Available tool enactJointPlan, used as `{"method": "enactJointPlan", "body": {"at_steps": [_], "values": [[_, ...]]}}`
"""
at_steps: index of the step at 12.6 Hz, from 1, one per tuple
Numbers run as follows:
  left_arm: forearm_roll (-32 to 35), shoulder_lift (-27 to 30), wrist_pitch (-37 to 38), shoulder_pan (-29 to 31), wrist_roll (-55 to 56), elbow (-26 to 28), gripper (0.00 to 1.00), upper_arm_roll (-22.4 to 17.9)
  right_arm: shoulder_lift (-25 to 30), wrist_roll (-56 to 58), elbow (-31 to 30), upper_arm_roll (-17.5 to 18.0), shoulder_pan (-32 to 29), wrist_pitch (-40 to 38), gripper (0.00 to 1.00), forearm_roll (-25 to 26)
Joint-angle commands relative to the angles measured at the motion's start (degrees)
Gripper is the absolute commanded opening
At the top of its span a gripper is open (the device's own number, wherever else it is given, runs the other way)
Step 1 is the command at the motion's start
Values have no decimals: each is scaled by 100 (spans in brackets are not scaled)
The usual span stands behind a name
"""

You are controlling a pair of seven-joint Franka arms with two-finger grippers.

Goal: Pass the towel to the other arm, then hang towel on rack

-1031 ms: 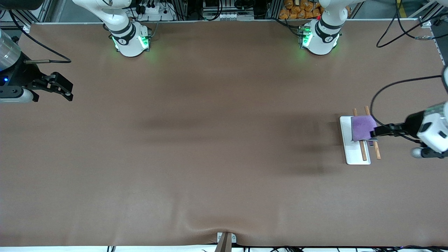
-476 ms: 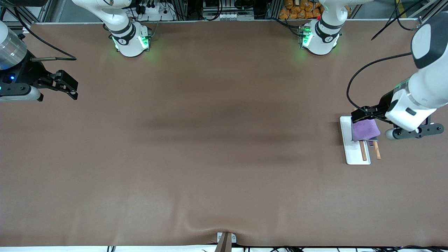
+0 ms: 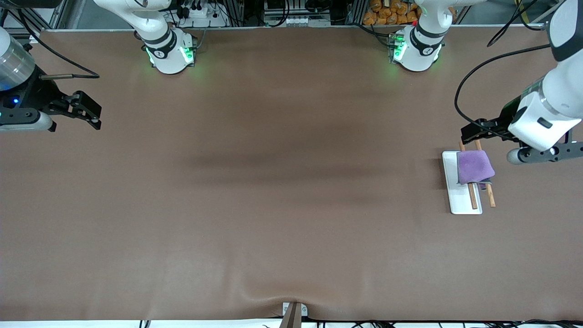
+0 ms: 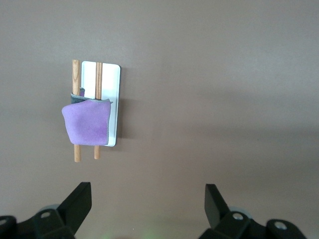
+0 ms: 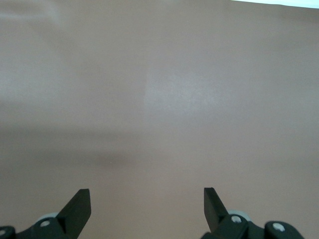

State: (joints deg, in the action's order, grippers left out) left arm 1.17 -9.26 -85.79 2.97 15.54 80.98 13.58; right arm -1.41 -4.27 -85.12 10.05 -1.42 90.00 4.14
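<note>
While towel point(image 3: 475, 166) drapes rack point(image 3: 457, 201), left gripper point(image 4: 147, 203) shows spread; right gripper point(image 5: 147, 203) spread over bare table point(image 5: 159, 99)

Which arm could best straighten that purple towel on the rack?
Likely the left: its open gripper hangs beside the rack and towel; the right gripper waits, open, at the table's right-arm end.

The front view looks down from high across the table point(image 3: 291, 205), facing both arm bases along its top edge. The left wrist view looks steeply down from well above, past its spread fingers point(image 4: 79, 204), onto the rack point(image 4: 113, 104) and towel point(image 4: 85, 127), which the front view shares. The right wrist view looks onto bare tabletop at the right arm's end.
</note>
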Motion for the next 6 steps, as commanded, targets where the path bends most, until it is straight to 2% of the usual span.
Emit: {"method": "enactJointPlan", "body": {"at_steps": [1, 6], "values": [[156, 231, 141, 2, -50, -12, 100, 127, -35, -65, 127, -20, 45, -105, 100, 87], [103, 679, 98, -33, -112, 242, 100, 137, -26, -136, 118, -46, 19, -105, 100, 8]]}}
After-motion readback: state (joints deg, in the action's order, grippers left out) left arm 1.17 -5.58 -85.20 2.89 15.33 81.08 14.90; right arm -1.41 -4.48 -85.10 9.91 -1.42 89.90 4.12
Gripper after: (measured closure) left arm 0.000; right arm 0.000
